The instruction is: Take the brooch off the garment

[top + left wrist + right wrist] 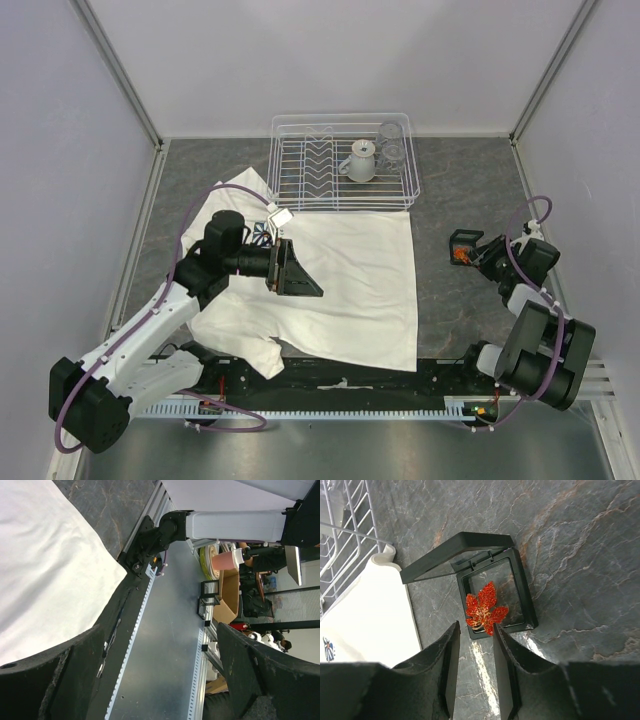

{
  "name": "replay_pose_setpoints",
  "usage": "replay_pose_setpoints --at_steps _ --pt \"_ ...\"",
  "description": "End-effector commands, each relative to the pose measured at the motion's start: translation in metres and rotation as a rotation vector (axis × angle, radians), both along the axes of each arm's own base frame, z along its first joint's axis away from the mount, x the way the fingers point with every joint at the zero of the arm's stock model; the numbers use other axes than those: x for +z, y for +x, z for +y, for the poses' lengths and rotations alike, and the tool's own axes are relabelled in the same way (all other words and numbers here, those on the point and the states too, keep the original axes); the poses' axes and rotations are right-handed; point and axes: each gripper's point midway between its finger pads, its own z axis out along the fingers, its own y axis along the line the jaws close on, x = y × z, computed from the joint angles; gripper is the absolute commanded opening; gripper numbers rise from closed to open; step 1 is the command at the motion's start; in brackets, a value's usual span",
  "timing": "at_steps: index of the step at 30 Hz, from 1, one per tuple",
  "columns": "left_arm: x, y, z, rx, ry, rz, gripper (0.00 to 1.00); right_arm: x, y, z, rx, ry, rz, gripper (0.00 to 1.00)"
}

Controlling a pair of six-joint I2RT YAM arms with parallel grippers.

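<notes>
The brooch point(484, 609), a tiny orange-red maple leaf, lies in an open black box point(526, 595) on the dark table, right of the garment. In the top view it is an orange speck point(459, 256). My right gripper point(476, 630) is open, its fingertips on either side of the brooch's near edge, the right one touching or nearly so. The garment point(350, 280), a white T-shirt with a blue daisy logo point(262, 232), lies flat mid-table. My left gripper point(300, 275) hovers over the shirt, wide open and empty point(160, 630).
A white wire dish rack point(340, 160) with a white cup point(360, 160) and a glass point(390, 150) stands behind the shirt. The box's lid point(455, 555) stands open at the back. A black rail point(340, 385) runs along the near edge.
</notes>
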Motion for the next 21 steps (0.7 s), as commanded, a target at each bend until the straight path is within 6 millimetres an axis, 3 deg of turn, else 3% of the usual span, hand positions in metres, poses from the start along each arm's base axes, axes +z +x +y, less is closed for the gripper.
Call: replay_pose_setpoints --at_steps 1,6,11,13,15,16,19,20,21 --pt "0.008 -0.005 0.0 -0.043 -0.035 -0.078 0.98 0.015 0.004 -0.015 -0.033 -0.077 -0.007 0.41" --pt "0.009 -0.005 0.0 -0.04 -0.032 -0.081 0.98 0.034 -0.002 -0.024 -0.119 -0.153 0.052 0.47" --pt "0.011 -0.003 0.001 -0.024 -0.024 -0.086 0.98 0.078 0.004 -0.006 -0.112 -0.324 0.106 0.56" --pt "0.015 -0.002 0.001 -0.01 -0.024 -0.092 0.98 0.085 0.002 -0.01 -0.17 -0.334 0.141 0.57" --pt "0.019 -0.003 0.003 0.003 -0.023 -0.101 0.98 0.091 0.004 0.003 -0.153 -0.311 0.18 0.57" --pt "0.023 -0.001 0.003 0.015 -0.021 -0.109 0.98 0.094 0.006 0.013 -0.136 -0.294 0.181 0.57" --pt "0.035 0.002 0.006 0.055 -0.017 -0.136 0.98 0.119 0.014 0.073 0.022 -0.315 0.12 0.6" --pt "0.041 0.003 0.007 0.069 -0.021 -0.15 0.98 0.14 0.014 0.104 0.088 -0.362 0.073 0.62" --pt "0.048 0.003 0.008 0.085 -0.024 -0.164 0.98 0.15 0.014 0.121 0.125 -0.384 0.048 0.64"
